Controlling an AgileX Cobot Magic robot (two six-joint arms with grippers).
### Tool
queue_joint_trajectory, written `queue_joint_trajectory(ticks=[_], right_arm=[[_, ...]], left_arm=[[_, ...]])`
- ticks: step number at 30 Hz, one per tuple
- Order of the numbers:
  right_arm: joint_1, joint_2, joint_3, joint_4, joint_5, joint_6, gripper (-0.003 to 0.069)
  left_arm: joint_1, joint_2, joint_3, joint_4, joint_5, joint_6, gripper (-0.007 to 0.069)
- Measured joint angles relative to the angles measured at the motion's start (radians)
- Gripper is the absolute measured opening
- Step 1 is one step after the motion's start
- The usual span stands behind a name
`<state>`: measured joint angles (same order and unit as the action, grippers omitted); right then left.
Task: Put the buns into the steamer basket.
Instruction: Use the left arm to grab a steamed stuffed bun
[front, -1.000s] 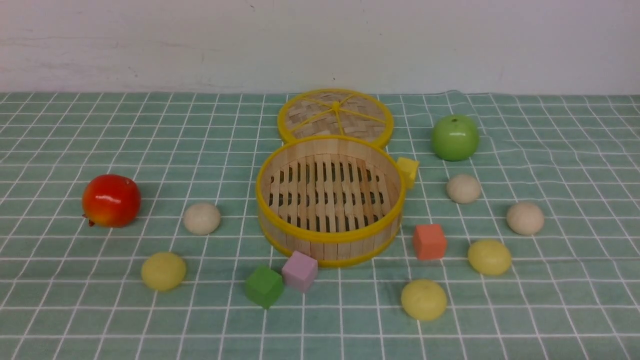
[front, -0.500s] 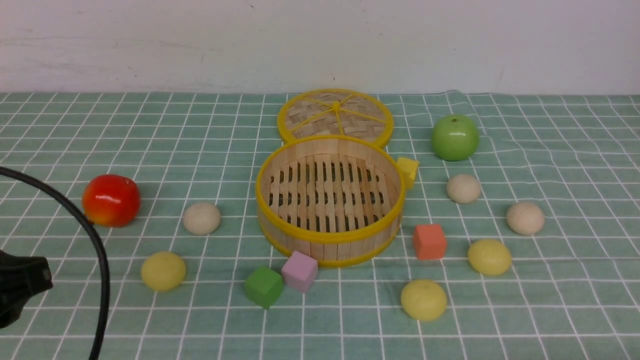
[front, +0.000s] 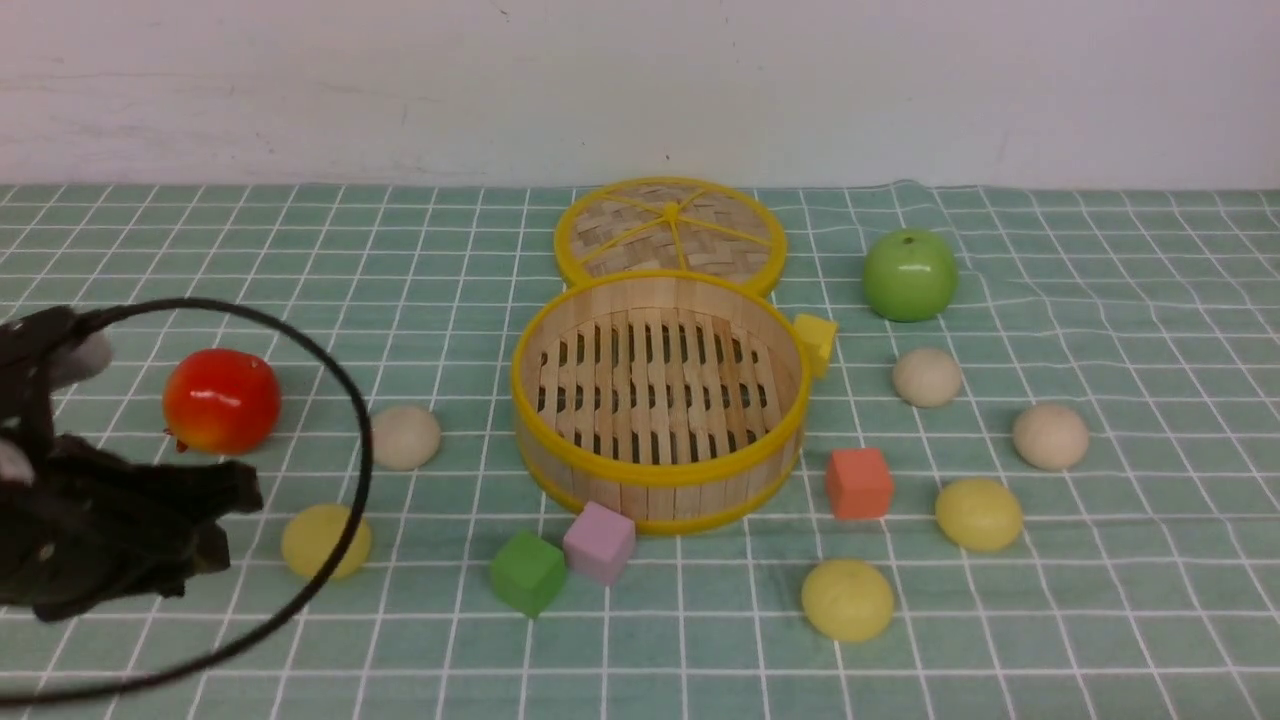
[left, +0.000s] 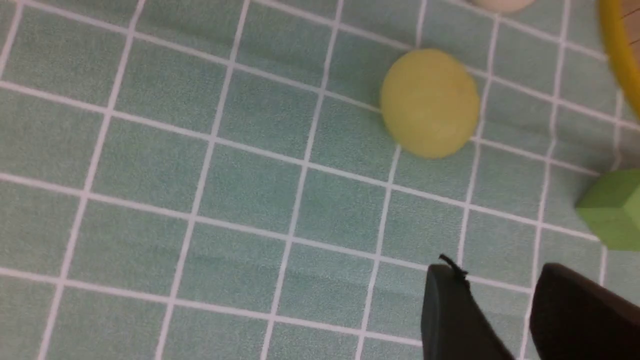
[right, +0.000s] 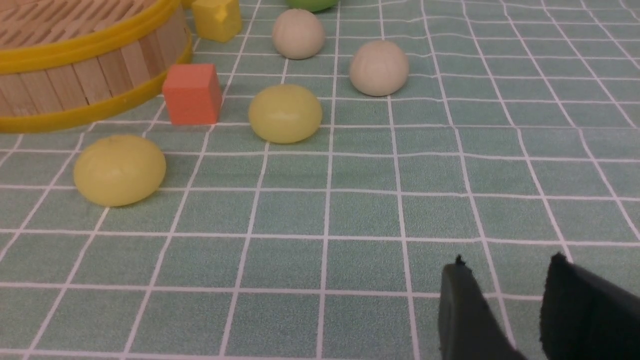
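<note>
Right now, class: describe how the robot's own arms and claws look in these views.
The left arm is a bulky black body with a pale grey patch. A thin black cable curves off it in a wide arc. The left claw and right claw each show two plain black tapered fingers. No markings are visible.

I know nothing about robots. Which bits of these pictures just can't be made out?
- Left gripper: only fingertips in its wrist view, cut by the frame edge; a dark mass in the front view.
- Right gripper: fingertips only; absent from the front view.
- Yellow bun: crossed by a black cable, front view.
- Lid: near rim behind the steamer basket, front view.
- Green apple: cut by the right wrist view's edge.
</note>
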<state>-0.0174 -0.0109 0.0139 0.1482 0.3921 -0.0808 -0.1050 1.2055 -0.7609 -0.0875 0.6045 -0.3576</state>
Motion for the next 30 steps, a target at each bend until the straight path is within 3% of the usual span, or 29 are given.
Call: queue_joint_trajectory(ticks=[5,13,18,21,30], right_arm=[[0.0,0.0,0.0,0.0,0.0,0.0,0.0239],[0.0,0.0,0.0,0.0,0.0,0.0,0.0239],[0.0,0.0,0.0,0.0,0.0,0.0,0.0239],[0.0,0.0,0.0,0.0,0.0,0.0,0.0239],[0.0,0.0,0.0,0.001,0.0,0.0,0.0239]], left_arm=[[0.0,0.153,-0.193,0.02,0.144,0.001,0.0238],[-0.001,0.317,-0.318,0.081,0.2,0.003,0.0238],[-0.077,0.418,-0.41,0.165,0.205,0.002,0.0238],[-0.156,0.49,-0.489,0.246,0.247,-0.048,0.0238],[-0.183,0.604,-0.541,0.307,0.301,-0.156,0.0238]])
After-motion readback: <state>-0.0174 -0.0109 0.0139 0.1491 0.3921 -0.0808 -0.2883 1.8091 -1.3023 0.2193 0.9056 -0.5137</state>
